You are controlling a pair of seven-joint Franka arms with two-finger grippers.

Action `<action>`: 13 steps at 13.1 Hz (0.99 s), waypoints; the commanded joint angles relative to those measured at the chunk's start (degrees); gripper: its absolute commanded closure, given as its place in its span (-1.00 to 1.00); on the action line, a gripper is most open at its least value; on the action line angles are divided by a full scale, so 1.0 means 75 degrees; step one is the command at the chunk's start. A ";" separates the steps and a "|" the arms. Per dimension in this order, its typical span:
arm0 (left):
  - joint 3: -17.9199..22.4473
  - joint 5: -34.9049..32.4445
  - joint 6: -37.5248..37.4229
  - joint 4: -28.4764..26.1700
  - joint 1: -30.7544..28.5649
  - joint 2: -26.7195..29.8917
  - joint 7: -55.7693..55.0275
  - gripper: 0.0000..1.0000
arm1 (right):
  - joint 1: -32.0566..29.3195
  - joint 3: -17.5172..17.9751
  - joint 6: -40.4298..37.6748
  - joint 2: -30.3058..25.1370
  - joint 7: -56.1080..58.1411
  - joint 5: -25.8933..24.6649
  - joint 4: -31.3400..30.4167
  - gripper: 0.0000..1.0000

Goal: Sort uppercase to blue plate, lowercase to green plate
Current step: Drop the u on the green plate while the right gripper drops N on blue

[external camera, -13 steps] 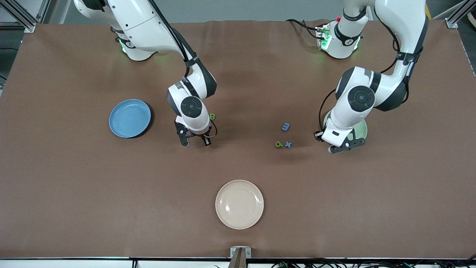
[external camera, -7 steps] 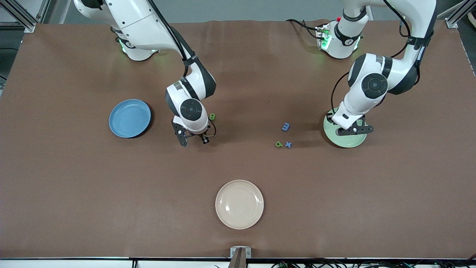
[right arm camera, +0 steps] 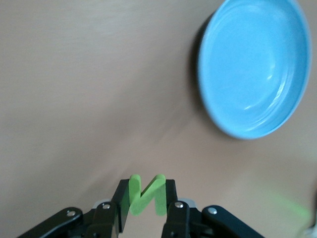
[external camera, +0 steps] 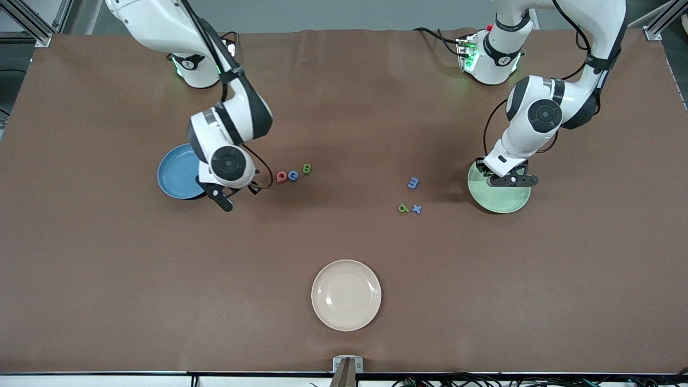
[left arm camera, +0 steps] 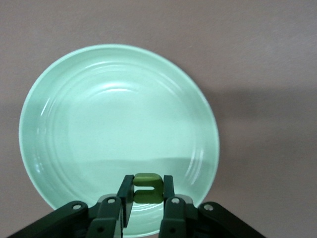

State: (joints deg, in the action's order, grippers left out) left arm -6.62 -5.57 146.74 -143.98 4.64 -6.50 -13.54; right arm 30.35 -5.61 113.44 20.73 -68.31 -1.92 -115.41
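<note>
Left hand (left arm camera: 144, 208) hangs over the green plate (external camera: 500, 201), its fingers clamped on a small green u (left arm camera: 147, 187). Right hand (right arm camera: 146, 215) is up beside the blue plate (external camera: 174, 174), over the worktop (external camera: 344, 242) just off the plate's rim, fingers clamped on a green N (right arm camera: 146, 194). On the worktop between the plates, a red Q (external camera: 281, 176), a blue G (external camera: 293, 175) and a green B (external camera: 306, 169) lie in a short row near the right hand. Toward the left arm's end lie a blue m (external camera: 413, 183), with a green a (external camera: 403, 208) and a blue x (external camera: 417, 208) side by side nearer the camera. A cream plate (external camera: 346, 295) sits nearest the camera.
</note>
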 commanded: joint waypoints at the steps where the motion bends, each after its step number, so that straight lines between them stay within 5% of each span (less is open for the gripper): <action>1: -0.0054 -0.0137 0.0297 -0.0162 -0.0150 -0.0164 0.0094 0.69 | -0.0740 0.0116 0.0623 -0.1308 0.1135 -0.0293 -0.1811 0.97; 8: -0.0054 -0.0148 0.0767 -0.0479 -0.0384 -0.0493 0.0223 0.63 | -0.3190 0.0128 0.2861 -0.2072 0.4464 -0.0353 -0.3982 0.96; 9: -0.0054 -0.0148 0.0767 -0.0479 -0.0384 -0.0528 0.0235 0.55 | -0.3273 0.0116 0.3130 -0.2061 0.4594 -0.0353 -0.4111 0.95; 10: -0.0054 -0.0148 0.0779 -0.0479 -0.0384 -0.0528 0.0235 0.23 | -0.3332 0.0127 0.3283 -0.2026 0.4654 -0.0353 -0.4147 0.81; 12: -0.0054 -0.0148 0.0767 -0.0456 -0.0373 -0.0481 0.0479 -0.31 | -0.3356 0.0128 0.3308 -0.2014 0.4701 -0.0341 -0.4124 -0.99; 13: -0.0054 -0.0148 0.0732 -0.0421 -0.0373 -0.0458 0.0492 -0.37 | -0.3356 0.0128 0.3250 -0.2025 0.4690 -0.0330 -0.4101 -1.00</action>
State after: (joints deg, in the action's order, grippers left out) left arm -6.65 -5.57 151.50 -146.72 2.47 -10.84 -10.89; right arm 5.90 -5.51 137.26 7.79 -33.34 -3.72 -144.31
